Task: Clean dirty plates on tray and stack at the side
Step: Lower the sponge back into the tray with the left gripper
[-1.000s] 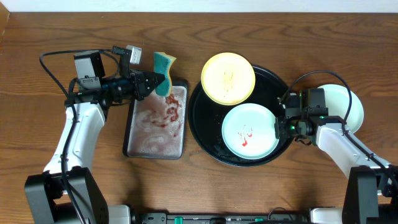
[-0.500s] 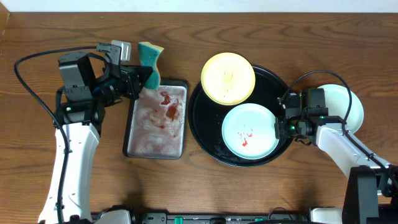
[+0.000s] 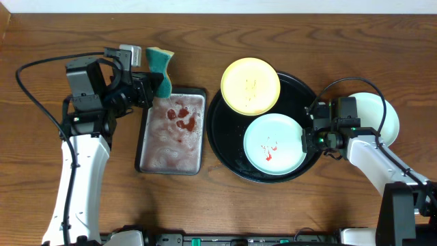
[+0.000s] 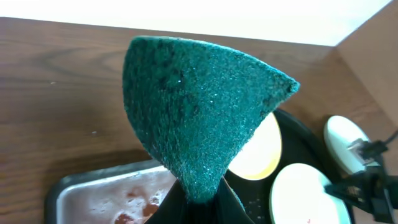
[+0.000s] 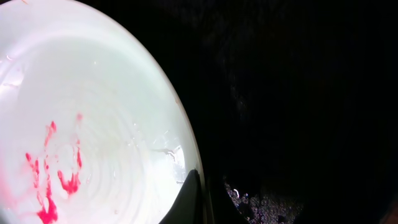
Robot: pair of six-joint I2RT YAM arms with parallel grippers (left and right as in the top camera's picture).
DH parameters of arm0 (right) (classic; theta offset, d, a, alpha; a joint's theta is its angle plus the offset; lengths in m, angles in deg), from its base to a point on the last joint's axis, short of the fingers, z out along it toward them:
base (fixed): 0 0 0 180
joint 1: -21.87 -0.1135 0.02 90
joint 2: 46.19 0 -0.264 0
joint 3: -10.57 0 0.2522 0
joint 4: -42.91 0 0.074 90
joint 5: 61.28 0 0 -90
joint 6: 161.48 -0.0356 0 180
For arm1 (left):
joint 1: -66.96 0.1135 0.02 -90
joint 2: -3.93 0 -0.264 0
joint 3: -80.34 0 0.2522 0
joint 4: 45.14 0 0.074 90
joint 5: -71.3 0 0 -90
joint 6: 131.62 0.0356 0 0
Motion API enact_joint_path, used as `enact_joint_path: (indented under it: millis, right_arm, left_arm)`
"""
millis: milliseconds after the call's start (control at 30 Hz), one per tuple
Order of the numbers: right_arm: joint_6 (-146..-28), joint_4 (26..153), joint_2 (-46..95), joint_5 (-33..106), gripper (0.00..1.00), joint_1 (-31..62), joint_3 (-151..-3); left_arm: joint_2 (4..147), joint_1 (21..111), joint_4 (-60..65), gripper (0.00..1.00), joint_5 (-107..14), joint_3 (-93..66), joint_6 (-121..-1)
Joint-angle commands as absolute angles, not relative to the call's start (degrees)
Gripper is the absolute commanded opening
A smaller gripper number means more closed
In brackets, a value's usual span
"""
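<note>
Overhead: one yellow plate (image 3: 250,85), two mint plates (image 3: 274,142), two trays (image 3: 225,137), one sponge (image 3: 161,61).

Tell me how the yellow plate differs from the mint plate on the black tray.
The yellow plate is pale yellow with only faint marks; the mint plate carries bright red smears. The yellow plate overhangs the far rim of the black tray; the mint plate lies wholly inside. Both are round and face up.

White links (image 3: 80,160), black joints (image 3: 87,102), cables (image 3: 31,72); maybe green lights (image 3: 355,125)
</note>
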State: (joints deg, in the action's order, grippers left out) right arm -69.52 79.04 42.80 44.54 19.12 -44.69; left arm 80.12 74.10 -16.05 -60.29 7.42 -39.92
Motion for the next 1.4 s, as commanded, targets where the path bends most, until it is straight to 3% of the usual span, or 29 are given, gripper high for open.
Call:
enact_joint_path:
  millis: [0, 300, 533, 1367]
  right_arm:
    - [-68.63, 78.91, 43.08, 44.58, 0.01, 18.34, -44.31]
    - [-68.63, 78.91, 43.08, 44.56, 0.01, 18.34, -44.31]
    - [-68.63, 78.93, 43.08, 44.56, 0.01, 18.34, -44.31]
    - [-68.65, 78.96, 43.08, 44.6, 0.01, 18.34, -44.31]
  left_arm:
    - [79.9, 70.12, -15.15, 0.07, -50.54, 7.23, -38.89]
    - [79.9, 58.58, -13.75, 0.07, -20.6, 7.23, -40.01]
    - [79.9, 52.02, -13.64, 0.07, -6.3, 7.23, -40.03]
    - [79.92, 49.77, -10.8, 0.07, -4.36, 7.23, -40.97]
